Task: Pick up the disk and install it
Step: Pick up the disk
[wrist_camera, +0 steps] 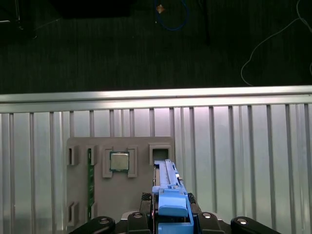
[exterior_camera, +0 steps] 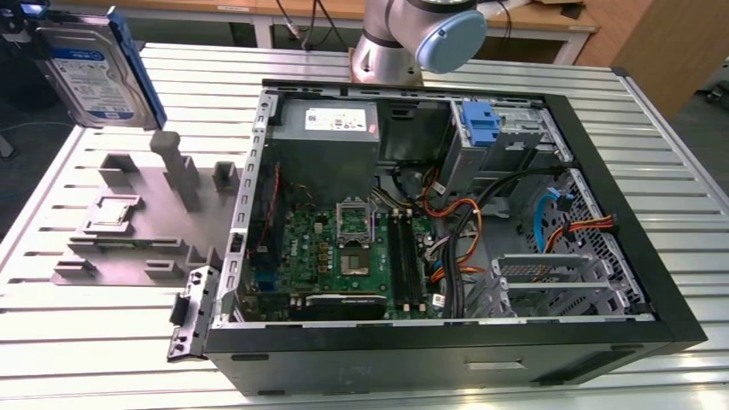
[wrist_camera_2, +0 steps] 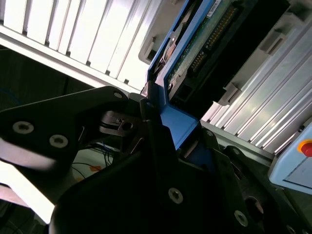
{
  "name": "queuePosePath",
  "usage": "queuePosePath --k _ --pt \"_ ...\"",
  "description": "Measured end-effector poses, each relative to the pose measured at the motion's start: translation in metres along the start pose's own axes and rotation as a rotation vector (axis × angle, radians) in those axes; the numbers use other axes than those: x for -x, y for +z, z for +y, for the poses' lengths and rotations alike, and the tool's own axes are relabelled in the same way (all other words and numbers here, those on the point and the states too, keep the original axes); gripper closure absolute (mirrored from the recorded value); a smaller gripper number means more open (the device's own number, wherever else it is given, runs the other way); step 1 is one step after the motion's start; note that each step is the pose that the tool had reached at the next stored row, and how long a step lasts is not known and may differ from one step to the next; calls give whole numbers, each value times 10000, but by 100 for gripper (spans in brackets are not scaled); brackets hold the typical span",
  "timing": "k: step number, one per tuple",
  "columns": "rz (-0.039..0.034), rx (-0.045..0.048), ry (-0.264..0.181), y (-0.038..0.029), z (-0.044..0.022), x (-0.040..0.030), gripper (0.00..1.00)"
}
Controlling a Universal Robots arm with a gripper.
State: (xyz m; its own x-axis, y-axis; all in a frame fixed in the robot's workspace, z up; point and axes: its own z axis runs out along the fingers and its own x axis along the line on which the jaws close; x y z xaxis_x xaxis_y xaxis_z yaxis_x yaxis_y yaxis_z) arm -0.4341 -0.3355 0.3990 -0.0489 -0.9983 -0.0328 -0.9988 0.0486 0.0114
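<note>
The disk [exterior_camera: 89,73], silver-grey with a blue-and-white label and blue rails, hangs upright in the air at the exterior view's far left, above the grey fixture [exterior_camera: 148,213]. In the first wrist view its blue rail [wrist_camera: 170,195] runs edge-on between the black fingers of my gripper [wrist_camera: 170,217], which is shut on it. The second wrist view shows the disk's green circuit-board underside [wrist_camera_2: 204,39], with the gripper [wrist_camera_2: 176,129] clamped on the blue rail. The open computer case [exterior_camera: 638,282] lies to the exterior view's right of the fixture.
The grey fixture [wrist_camera: 122,195] below the disk carries a processor chip [wrist_camera: 119,161] and a green memory stick [wrist_camera: 89,180]. Inside the case an upright blue latch [exterior_camera: 482,128] stands at a drive bay, with cables and a motherboard [exterior_camera: 341,256] nearby. The arm's base [exterior_camera: 416,38] stands behind the case.
</note>
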Motion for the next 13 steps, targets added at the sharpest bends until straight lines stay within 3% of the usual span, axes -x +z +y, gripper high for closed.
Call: queuePosePath --k 13 --pt "-3 0 -1 -122 2 4 63"
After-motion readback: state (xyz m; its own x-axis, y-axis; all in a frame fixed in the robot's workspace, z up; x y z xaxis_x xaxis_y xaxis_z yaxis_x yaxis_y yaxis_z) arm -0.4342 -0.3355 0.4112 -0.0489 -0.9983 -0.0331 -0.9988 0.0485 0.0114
